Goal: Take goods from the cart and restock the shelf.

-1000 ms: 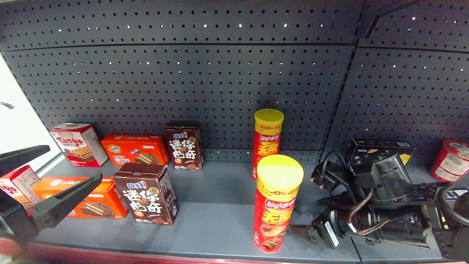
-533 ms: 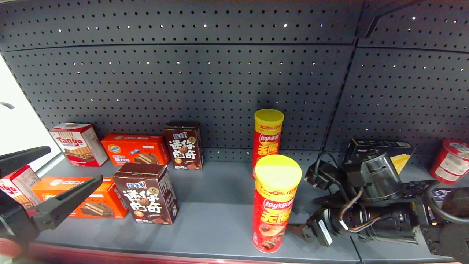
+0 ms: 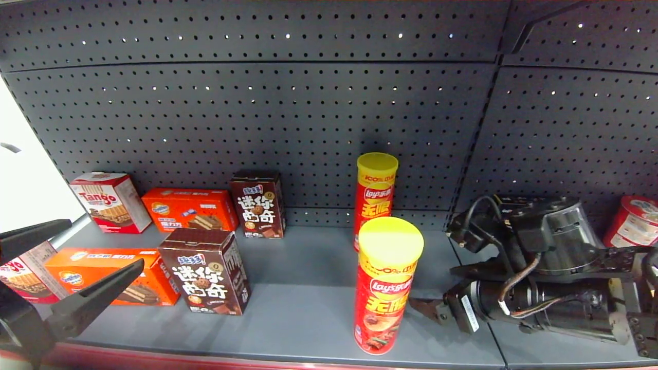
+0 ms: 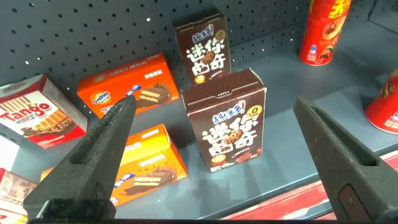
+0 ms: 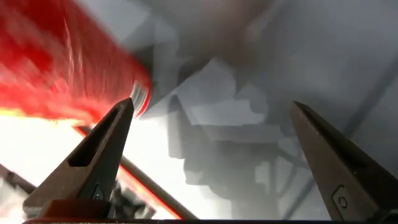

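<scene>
Front chip can (image 3: 388,288) stands upright near the shelf (image 3: 308,308) front edge, just ahead of its twin (image 3: 376,198). R gripper (image 3: 434,288) sits just beside it, jaws wide, empty (L gripper (image 4: 214,102) likewise spread, nothing held). Best to back R arm straight out w/o clipping the can.

A shop: pegboard-backed shelf (image 3: 308,293) stocked with snack boxes (image 3: 205,277), crisp tubes (image 3: 388,288).

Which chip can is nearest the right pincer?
The front can, by the shelf edge beside the right pincer; the rear can stands at the pegboard.
</scene>
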Controlling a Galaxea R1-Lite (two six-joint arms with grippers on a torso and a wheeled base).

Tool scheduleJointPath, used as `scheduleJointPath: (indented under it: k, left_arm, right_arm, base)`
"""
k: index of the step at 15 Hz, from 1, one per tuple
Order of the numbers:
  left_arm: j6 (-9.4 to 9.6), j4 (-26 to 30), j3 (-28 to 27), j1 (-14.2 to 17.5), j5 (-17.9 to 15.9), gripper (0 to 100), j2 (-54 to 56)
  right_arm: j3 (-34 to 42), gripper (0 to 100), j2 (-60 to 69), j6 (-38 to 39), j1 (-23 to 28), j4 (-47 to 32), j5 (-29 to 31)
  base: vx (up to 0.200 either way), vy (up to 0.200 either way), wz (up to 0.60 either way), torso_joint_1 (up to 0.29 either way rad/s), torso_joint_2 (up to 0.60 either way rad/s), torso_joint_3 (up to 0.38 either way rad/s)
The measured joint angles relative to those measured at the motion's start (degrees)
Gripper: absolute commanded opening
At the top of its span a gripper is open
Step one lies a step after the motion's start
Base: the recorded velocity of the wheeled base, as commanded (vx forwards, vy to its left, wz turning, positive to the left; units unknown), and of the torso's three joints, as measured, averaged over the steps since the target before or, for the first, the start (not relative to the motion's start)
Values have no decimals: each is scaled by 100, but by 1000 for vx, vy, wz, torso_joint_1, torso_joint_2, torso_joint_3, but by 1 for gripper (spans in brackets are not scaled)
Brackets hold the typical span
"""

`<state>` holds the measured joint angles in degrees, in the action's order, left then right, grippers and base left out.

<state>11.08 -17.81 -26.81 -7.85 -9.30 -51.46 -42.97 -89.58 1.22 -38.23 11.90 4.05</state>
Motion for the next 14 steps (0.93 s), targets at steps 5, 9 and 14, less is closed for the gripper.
scheduleJointPath:
  k: [5,9,14]
  left_arm:
    - [-2,2,261,15,41,100,276]
    - [2,0,622,317,33,100,618]
    - [-2,18,1201,477,433,100,1336]
  right_arm:
    - [28,100,978,11,266,-9,107]
    - [343,100,1974,1,699,-18,110]
    - [1007,100,3355,0,1621,-66,95]
  base:
    - [0,0,0,0,0,0]
    - [0,0,0,0,0,0]
    - [0,0,0,0,0,0]
